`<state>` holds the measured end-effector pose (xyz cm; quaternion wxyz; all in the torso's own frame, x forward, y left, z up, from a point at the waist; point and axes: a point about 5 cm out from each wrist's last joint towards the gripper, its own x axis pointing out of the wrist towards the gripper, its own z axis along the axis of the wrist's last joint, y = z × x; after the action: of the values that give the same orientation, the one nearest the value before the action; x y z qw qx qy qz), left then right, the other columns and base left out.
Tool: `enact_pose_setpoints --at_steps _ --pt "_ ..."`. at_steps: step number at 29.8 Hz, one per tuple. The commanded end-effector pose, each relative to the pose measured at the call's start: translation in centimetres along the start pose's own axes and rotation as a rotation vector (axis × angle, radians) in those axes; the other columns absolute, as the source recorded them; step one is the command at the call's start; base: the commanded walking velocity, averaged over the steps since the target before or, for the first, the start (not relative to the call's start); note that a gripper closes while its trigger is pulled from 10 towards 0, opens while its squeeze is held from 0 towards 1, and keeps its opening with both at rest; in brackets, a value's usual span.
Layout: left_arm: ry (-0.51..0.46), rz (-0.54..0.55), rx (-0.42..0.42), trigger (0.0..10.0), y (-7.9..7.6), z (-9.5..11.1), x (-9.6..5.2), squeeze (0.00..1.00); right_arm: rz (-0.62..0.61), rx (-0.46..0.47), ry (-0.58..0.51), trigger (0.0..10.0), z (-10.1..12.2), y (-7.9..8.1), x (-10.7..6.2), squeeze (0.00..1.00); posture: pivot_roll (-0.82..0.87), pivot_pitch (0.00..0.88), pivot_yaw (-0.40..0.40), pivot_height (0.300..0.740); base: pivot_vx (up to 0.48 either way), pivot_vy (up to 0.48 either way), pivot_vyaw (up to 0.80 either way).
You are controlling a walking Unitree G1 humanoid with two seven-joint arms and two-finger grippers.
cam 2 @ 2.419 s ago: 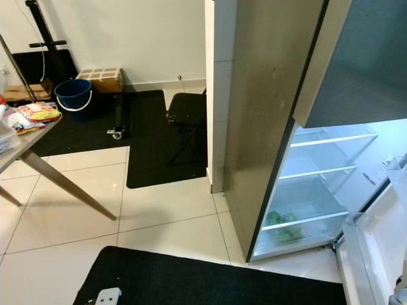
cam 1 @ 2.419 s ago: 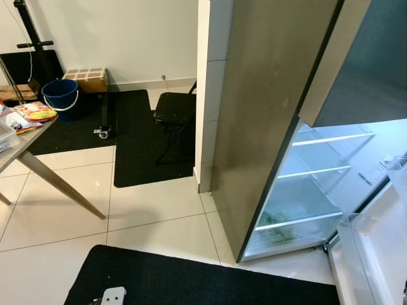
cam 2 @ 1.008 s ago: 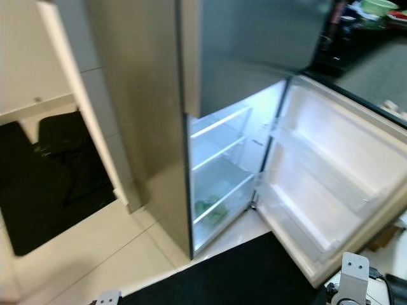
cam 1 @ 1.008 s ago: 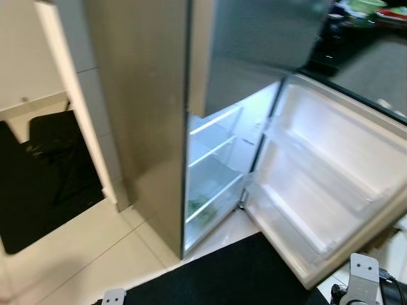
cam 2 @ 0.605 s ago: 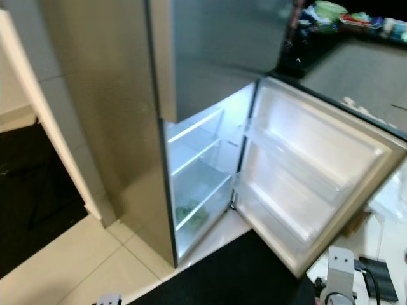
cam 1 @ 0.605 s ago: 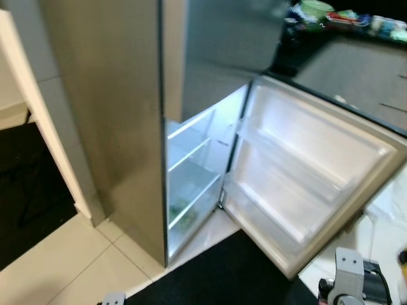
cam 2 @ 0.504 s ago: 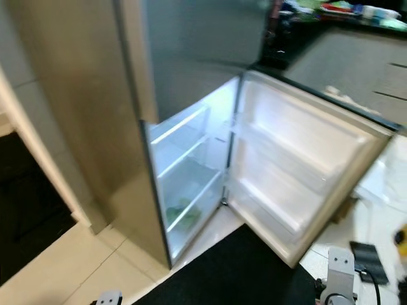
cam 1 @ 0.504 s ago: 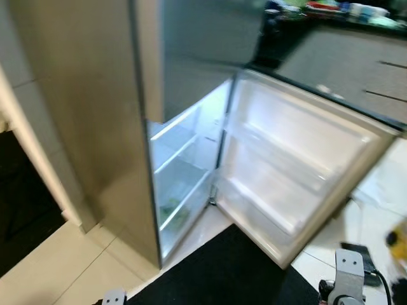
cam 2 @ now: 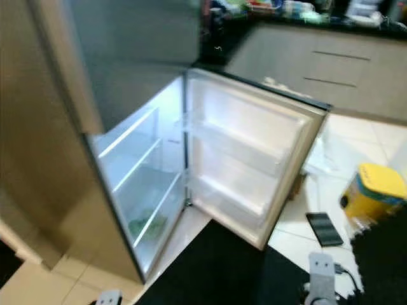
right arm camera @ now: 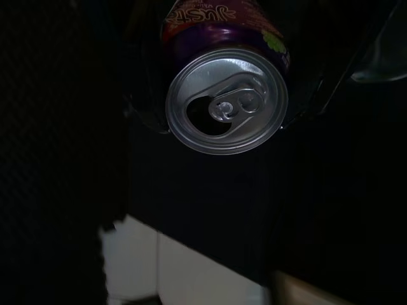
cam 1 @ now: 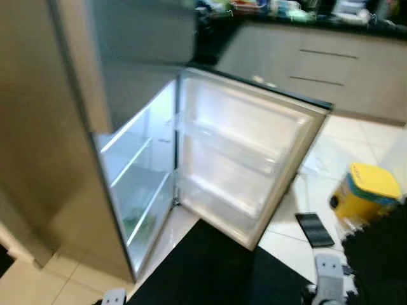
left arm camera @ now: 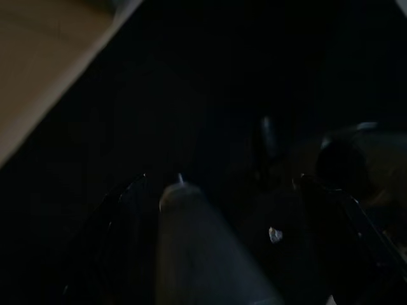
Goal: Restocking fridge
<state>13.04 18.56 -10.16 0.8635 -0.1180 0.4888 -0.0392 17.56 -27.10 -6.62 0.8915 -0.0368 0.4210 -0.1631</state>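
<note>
Right end effector (right arm camera: 226, 95) pinches a purple aluminium drink can (right arm camera: 226, 95) (opened tab facing the wrist camera); left end effector's (left arm camera: 235, 210) state cannot be told. Ahead, the steel fridge (cam 1: 159, 184) stands open.

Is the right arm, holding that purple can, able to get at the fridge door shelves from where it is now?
Probably yes: the fridge door stands wide open with bare shelves facing the robot, and the right gripper already holds the can.

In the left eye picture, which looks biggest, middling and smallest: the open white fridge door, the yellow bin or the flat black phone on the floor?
1. Open white fridge door, by far.
2. Yellow bin.
3. Flat black phone on the tiles.
All sit at a similar distance, so the order seems safe.
</note>
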Motion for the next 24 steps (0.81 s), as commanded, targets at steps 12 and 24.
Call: enact_pose_setpoints --at_steps 12,24 --pt "0.016 0.009 -0.001 10.0 0.03 -0.65 -0.13 0.0 0.03 -0.027 -0.022 10.0 0.44 0.46 0.06 0.0 -0.05 0.0 -0.009 0.74 0.0 0.0 -0.13" --pt "0.016 0.009 -0.002 10.0 -0.07 -0.66 -0.09 0.0 0.04 -0.035 -0.01 10.0 0.39 0.63 0.08 0.0 -0.05 0.0 -0.013 0.74 0.0 0.0 -0.55"
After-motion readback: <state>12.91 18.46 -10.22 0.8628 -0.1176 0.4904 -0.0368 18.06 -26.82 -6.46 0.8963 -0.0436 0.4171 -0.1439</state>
